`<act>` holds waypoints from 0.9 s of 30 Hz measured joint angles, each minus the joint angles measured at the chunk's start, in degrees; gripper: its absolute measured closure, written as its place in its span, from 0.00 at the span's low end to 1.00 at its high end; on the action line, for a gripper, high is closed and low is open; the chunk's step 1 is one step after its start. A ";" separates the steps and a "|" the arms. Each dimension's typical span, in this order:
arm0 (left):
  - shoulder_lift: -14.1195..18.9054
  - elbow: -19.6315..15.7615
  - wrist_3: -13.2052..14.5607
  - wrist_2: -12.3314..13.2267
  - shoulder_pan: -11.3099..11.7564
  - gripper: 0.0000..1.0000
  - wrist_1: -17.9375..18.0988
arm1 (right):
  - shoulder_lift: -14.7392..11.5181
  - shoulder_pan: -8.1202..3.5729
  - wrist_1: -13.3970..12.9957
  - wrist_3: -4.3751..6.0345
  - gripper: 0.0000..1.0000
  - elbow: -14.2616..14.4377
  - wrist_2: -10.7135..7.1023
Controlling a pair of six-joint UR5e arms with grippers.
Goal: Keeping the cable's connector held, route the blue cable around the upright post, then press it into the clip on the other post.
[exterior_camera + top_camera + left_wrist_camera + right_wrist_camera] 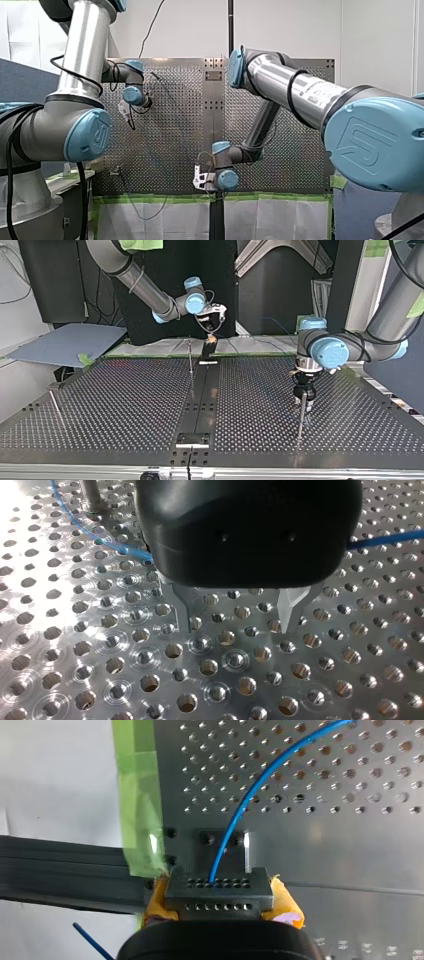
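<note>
In the right wrist view my right gripper [220, 907] is shut on the black connector block [219, 892], a yellow pad on each side. The blue cable [250, 795] leaves the block and runs out over the perforated plate. In the left wrist view my left gripper [235, 625] stands open just above the plate, with nothing between its metal fingertips. The blue cable [117, 547] passes behind its black body and comes out on the other side. A metal post [92, 495] stands beside it. In the top view my left gripper [304, 395] hangs at an upright post [301, 417].
Another thin post [190, 357] stands near the table's middle and a third [56, 407] at the top view's left. Green tape [140, 820] lines the plate's edge beside the connector. A black mounting strip [200, 400] runs down the table's centre.
</note>
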 joint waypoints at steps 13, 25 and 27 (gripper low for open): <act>-0.04 0.00 -0.06 0.00 0.19 0.19 0.27 | 4.55 -1.77 -4.46 3.85 1.00 1.10 -0.04; -0.03 0.00 -0.23 0.00 0.48 0.19 0.30 | 6.32 -4.57 -9.39 5.70 1.00 5.11 -0.10; -0.03 0.00 -0.25 0.00 0.53 0.19 0.31 | 6.33 -4.99 -10.41 5.96 1.00 5.88 -0.08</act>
